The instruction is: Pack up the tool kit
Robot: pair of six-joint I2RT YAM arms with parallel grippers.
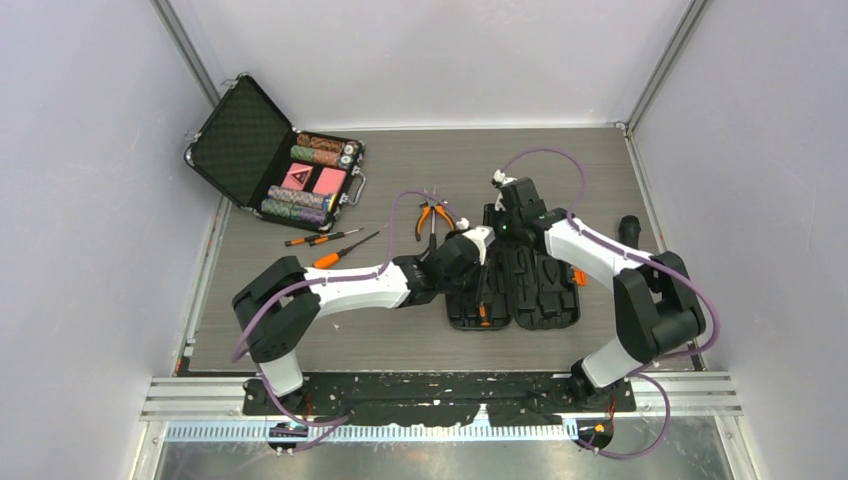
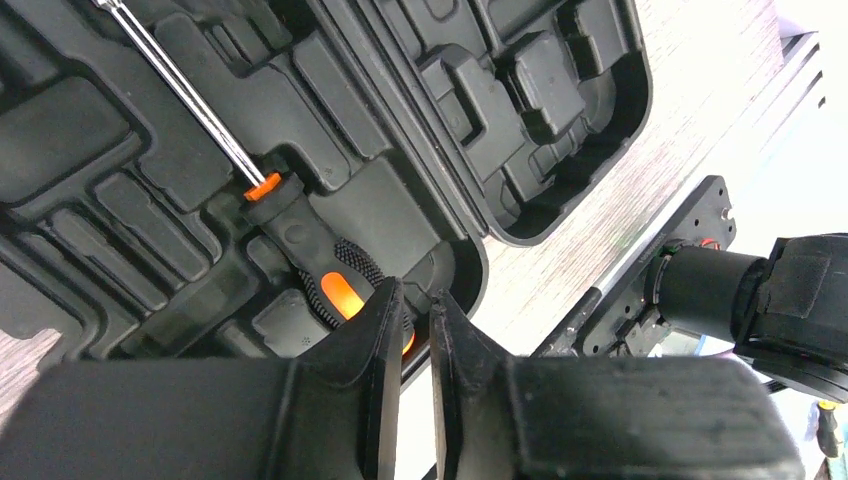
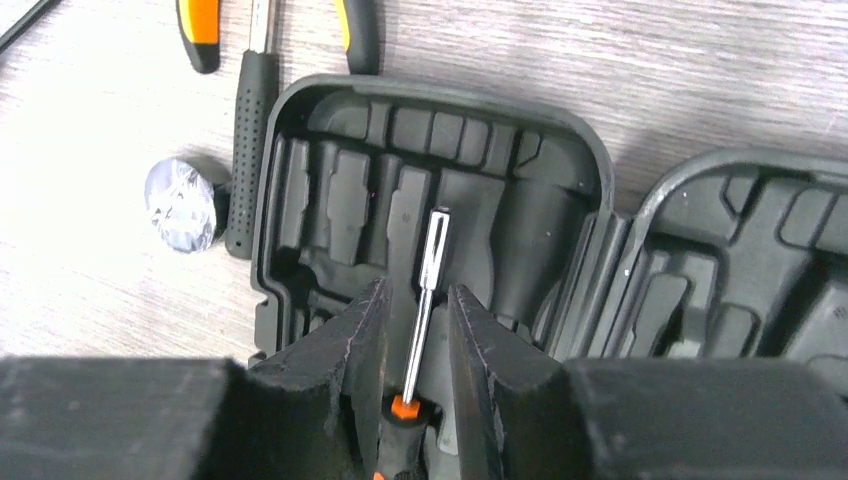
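Over tool kit | left arm stretched low | right gripper straddles screwdriver

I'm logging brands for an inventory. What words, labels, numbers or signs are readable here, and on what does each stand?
No text can be read in any view.
Left red card pack in the briefcase: a dark triangular mark, too small to read.
Tool kit, screwdriver, pliers: no lettering shows.

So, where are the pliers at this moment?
In the top view the pliers lie on the table just beyond the left half of the open tool kit, to the right of two loose screwdrivers.
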